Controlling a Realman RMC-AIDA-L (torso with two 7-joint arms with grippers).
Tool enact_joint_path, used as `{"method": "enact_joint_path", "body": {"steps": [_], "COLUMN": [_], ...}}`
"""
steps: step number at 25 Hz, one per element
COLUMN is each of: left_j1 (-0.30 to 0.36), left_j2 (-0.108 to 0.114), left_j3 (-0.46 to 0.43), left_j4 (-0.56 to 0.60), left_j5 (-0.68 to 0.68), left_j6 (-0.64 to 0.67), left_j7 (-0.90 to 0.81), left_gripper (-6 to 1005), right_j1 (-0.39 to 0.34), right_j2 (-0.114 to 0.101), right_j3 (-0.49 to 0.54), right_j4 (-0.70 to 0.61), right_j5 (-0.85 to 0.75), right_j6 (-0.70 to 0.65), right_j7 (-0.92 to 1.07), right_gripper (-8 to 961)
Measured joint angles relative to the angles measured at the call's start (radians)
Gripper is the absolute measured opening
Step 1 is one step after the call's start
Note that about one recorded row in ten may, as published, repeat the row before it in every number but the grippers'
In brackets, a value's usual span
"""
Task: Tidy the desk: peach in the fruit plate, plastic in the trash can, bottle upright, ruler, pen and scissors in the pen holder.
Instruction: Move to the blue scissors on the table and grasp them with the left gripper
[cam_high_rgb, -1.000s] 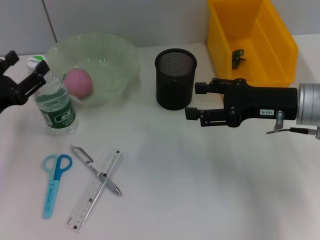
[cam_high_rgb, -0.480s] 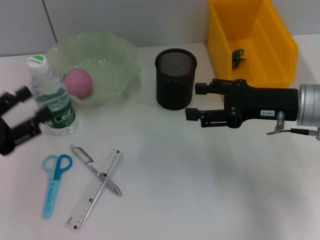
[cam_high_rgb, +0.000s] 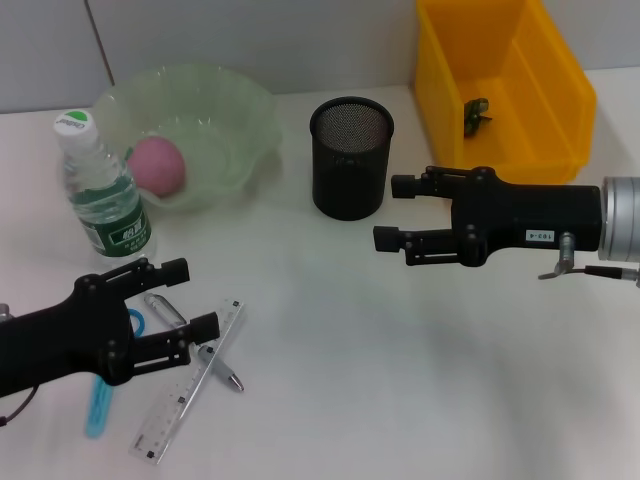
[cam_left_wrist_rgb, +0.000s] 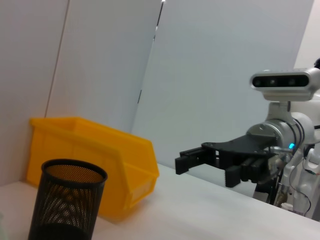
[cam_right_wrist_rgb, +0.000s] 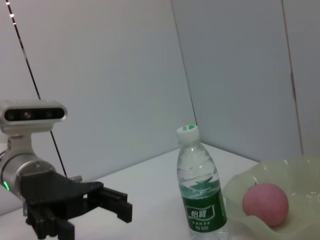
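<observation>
Left gripper (cam_high_rgb: 182, 297) hangs low over the worktop's near-left area, jaws spread wide with nothing between them, directly above the pen (cam_high_rgb: 190, 339) and the head of the scissors (cam_high_rgb: 107, 372); it touches neither. Pen lies across the ruler (cam_high_rgb: 188, 381), the two crossing near the ruler's middle; scissors lie just beside them toward the left edge, handles partly hidden under the arm. Bottle (cam_high_rgb: 103, 193) stands upright near the left edge, cap on, just beside the fruit plate (cam_high_rgb: 235, 120) at the far-left side of the worktop. Peach (cam_high_rgb: 157, 165) sits inside the plate. Pen holder (cam_high_rgb: 350, 157), black mesh, stands near the far edge at the middle, nothing visible inside. Trash can (cam_high_rgb: 545, 95), a yellow bin, sits at the far-right corner with a small dark piece of plastic (cam_high_rgb: 476, 114) on its floor. Right gripper (cam_high_rgb: 390, 212) hovers above the worktop just beside the pen holder, on its right, jaws parted and holding nothing, pointing toward the left side.
</observation>
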Motion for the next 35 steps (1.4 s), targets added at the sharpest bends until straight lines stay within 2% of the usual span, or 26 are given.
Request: {"method": "enact_joint_path", "body": {"steps": [3, 7, 8, 10, 17, 21, 25, 30, 35], "left_j1": [-0.012, -0.023, -0.028, -0.031, -0.061, -0.062, -0.076, -0.109, -0.154], "left_j2": [0.0, 0.0, 0.002, 0.002, 0.003, 0.005, 0.005, 0.004, 0.002], "left_j3": [0.011, 0.073, 0.135, 0.156, 0.166, 0.169, 0.184, 0.234, 0.267], "left_j4": [0.032, 0.098, 0.176, 0.23, 0.44, 0.505, 0.775, 0.903, 0.922], "left_j5": [0.009, 0.013, 0.014, 0.019, 0.145, 0.187, 0.395, 0.567, 0.661], "left_j6": [-0.008, -0.016, -0.029, -0.034, -0.034, -0.021, 0.058, 0.114, 0.153], "left_j7": [-0.063, -0.143, -0.205, -0.235, -0.397, -0.464, -0.751, -0.932, -1.001], "left_gripper": [833, 830, 830, 829, 824, 822, 820, 816, 813], "right_j1": [-0.009, -0.017, -0.018, -0.018, -0.02, -0.02, -0.019, -0.016, -0.015], "right_j2": [-0.001, -0.001, -0.002, -0.002, -0.002, -0.002, -0.002, -0.002, -0.003], "right_j3": [0.004, 0.008, 0.009, 0.009, 0.01, 0.01, 0.01, 0.01, 0.01], "right_j4": [-0.002, -0.008, -0.009, -0.009, -0.009, -0.01, -0.018, -0.024, -0.035], "right_j5": [0.0, 0.0, 0.0, 0.0, -0.001, -0.001, 0.001, 0.002, -0.001], "right_j6": [-0.002, -0.018, -0.022, -0.024, -0.025, -0.024, -0.024, -0.025, -0.037], "right_j7": [-0.005, -0.007, -0.007, -0.007, -0.007, 0.0, 0.001, 0.002, -0.003], "right_gripper": [825, 825, 825, 825, 825, 825, 824, 824, 824]}}
